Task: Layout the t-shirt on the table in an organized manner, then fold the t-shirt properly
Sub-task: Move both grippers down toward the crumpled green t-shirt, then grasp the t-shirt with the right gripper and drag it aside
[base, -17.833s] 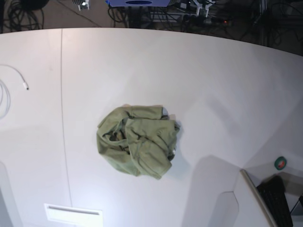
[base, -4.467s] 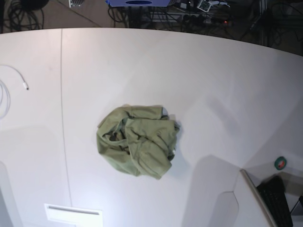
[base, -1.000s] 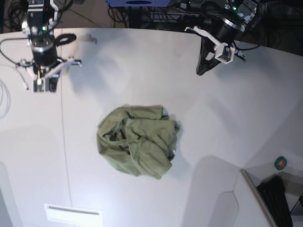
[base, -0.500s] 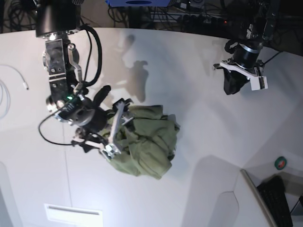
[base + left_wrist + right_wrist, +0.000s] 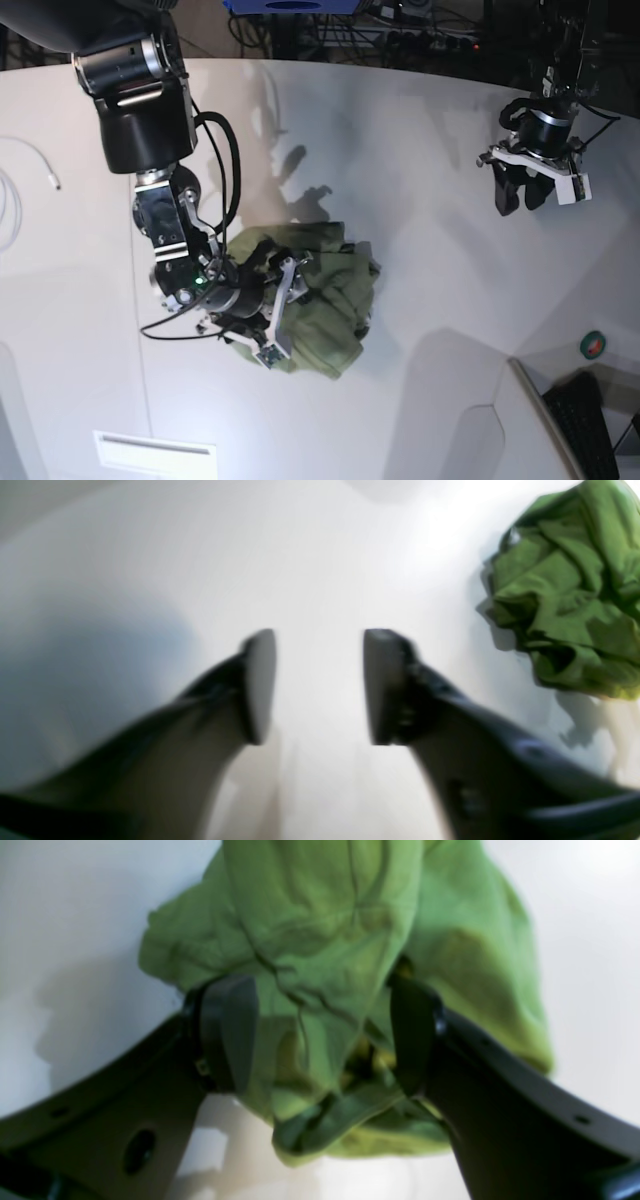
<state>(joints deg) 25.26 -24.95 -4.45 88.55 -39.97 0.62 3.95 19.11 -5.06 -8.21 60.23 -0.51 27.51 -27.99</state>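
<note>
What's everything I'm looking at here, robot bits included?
t-shirt: one, olive green, crumpled in a heap near the middle of the table.
table: one, white, filling most of the base view, with a thin dark seam down its left side.
white cable: one, white, at the table's left edge.
round tape-like item: one, green with red, lower right, past the table edge.
keyboard: one, black, bottom right corner.
cables and gear: several, dark, on the floor behind the table.
right end effector: one, black, open, straddling a bunch of the t-shirt.
left end effector: one, black, open, over bare table, apart from the shirt.
</note>
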